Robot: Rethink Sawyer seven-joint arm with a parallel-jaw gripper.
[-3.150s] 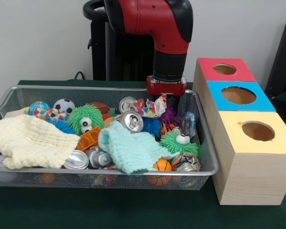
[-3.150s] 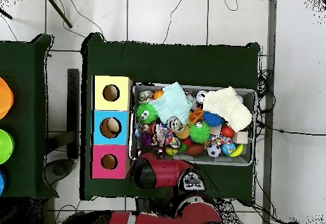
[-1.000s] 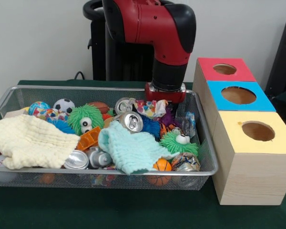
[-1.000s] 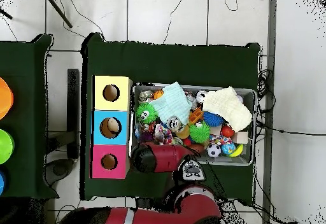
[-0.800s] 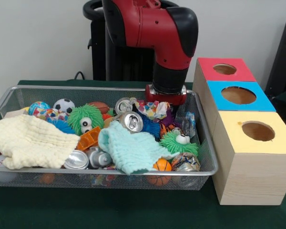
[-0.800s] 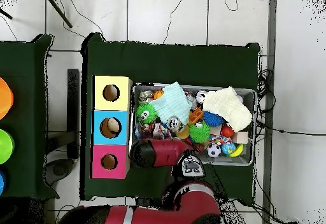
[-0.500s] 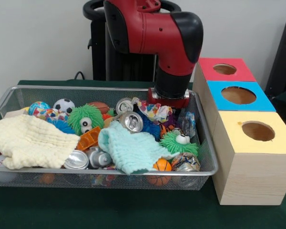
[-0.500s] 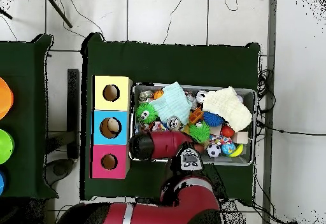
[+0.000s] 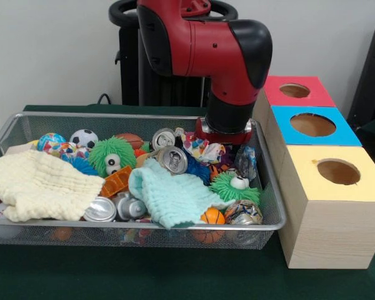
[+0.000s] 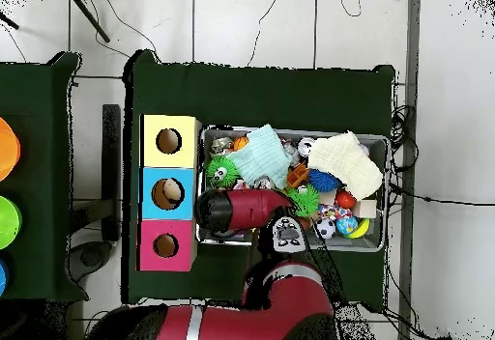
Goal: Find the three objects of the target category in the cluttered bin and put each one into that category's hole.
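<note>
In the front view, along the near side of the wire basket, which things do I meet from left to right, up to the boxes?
Cream cloth → silver can → mint cloth → small orange basketball → crushed can → yellow-topped box.

Even, soft room light fills the front view; nothing is harsh, and the pale wall [image 9: 50, 50] behind is evenly lit without hot spots. Small highlights glint on the can tops [image 9: 172, 159] and on the glossy red arm [image 9: 200, 44], which points to light from above. Shadows are faint, darkest under the wire bin [image 9: 137, 232] at its near edge and on the green cloth [image 9: 112, 275]. Near things look fairly crisp. Seen from overhead, the white floor [image 10: 450, 114] is very bright, and the bin's small things blur together.
</note>
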